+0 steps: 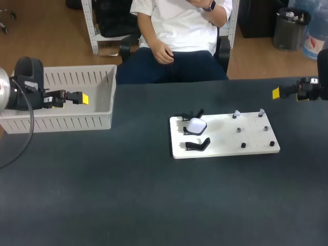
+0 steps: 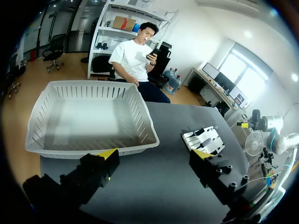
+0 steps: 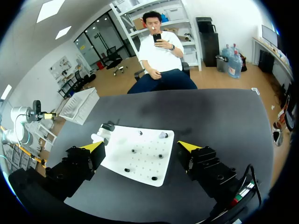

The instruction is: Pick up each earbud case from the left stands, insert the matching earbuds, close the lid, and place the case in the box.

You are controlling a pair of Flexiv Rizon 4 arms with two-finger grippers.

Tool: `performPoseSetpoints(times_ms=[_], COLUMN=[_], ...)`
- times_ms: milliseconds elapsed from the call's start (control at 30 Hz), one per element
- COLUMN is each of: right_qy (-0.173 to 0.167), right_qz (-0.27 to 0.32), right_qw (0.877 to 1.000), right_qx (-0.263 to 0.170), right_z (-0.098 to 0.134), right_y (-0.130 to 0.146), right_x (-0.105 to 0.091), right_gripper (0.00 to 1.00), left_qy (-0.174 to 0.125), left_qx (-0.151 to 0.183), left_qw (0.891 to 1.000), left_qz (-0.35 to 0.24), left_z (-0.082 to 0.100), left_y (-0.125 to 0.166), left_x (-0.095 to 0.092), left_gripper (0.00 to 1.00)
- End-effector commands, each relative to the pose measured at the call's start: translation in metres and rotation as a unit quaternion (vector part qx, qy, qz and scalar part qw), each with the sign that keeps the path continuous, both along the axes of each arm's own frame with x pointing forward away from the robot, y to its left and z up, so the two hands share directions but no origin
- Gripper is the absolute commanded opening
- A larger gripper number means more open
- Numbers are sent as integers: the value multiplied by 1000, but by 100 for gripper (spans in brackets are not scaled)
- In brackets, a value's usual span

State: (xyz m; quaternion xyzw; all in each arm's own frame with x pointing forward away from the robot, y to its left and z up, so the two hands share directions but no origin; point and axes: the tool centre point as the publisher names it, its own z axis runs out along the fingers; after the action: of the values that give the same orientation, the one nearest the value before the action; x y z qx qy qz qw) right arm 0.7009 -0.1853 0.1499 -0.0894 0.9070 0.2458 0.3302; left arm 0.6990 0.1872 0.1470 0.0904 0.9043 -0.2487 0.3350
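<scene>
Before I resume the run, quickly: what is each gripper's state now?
Left gripper: open, holding nothing.
Right gripper: open, holding nothing.

You've got one white earbud case [image 1: 196,125], three black stands [image 1: 197,145], two pale earbuds [image 1: 236,114], four dark pegs [image 1: 243,145], one white board [image 1: 225,149] and one grey box [image 1: 97,121] on the surface [image 1: 154,205].

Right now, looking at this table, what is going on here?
Nothing is being handled at this moment. The left tool hangs open by the grey box, and the right tool hangs open off the right end of the white board. One white earbud case sits on the black stands at the board's left part, and small earbuds stand on pegs toward its far right. No case is in the box yet.
</scene>
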Motion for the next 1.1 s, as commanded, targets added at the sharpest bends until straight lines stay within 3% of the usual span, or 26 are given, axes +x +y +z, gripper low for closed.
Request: performPoseSetpoints(times_ms=[33,333,433,500,533,567,600,633,667,733,767,800,833,867,900,967,1067,1100], right_qy=[0,0,0,0,0,0,0,0,0,0,0,0,0,0,0,0,0,0], right_qz=[0,0,0,0,0,0,0,0,0,0,0,0,0,0,0,0,0,0], right_qw=[1000,1000,1000,1000,1000,1000,1000,1000,1000,1000,1000,1000,1000,1000,1000,1000,1000,1000], right_qx=[-1,-1,-1,-1,-1,-1,-1,-1,-1,-1,-1,-1,-1,-1,-1,-1,-1,-1], right_z=[0,0,0,0,0,0,0,0,0,0,0,0,0,0,0,0,0,0], right_y=[0,0,0,0,0,0,0,0,0,0,0,0,0,0,0,0,0,0], right_x=[0,0,0,0,0,0,0,0,0,0,0,0,0,0,0,0,0,0], right_gripper=[100,100,100,100,100,100,100,100,100,100,100,100,100,100,100,100,100,100], left_qy=[5,5,-71,-124,-174,-206,-229,-264,-268,-311,-324,-346,-363,-367,-382,-395,-399,-394], left_qx=[5,5,15,-12,-23,-40,-50,-46,-36,-35,-30,-43,-43,-42,-56,-64,-51,-43], left_qw=[1000,1000,997,989,979,967,962,947,945,918,911,891,879,873,858,842,831,834], left_qz=[3,3,-31,-80,-103,-141,-140,-178,-186,-242,-255,-290,-306,-318,-340,-362,-383,-384], left_z=[2,2,7,8,9,12,12,13,13,15,15,15,15,14,14,14,17,17], left_y=[-2,-2,-4,-4,-3,-4,-2,-2,-3,-6,-7,-9,-10,-12,-14,-17,-26,-30], left_x=[1,1,0,0,-2,-2,-2,-4,-5,-6,-5,-6,-7,-6,-6,-6,-8,-8], left_gripper=[100,100,100,100,100,100,100,100,100,100,100,100,100,100,100,100,100,100])
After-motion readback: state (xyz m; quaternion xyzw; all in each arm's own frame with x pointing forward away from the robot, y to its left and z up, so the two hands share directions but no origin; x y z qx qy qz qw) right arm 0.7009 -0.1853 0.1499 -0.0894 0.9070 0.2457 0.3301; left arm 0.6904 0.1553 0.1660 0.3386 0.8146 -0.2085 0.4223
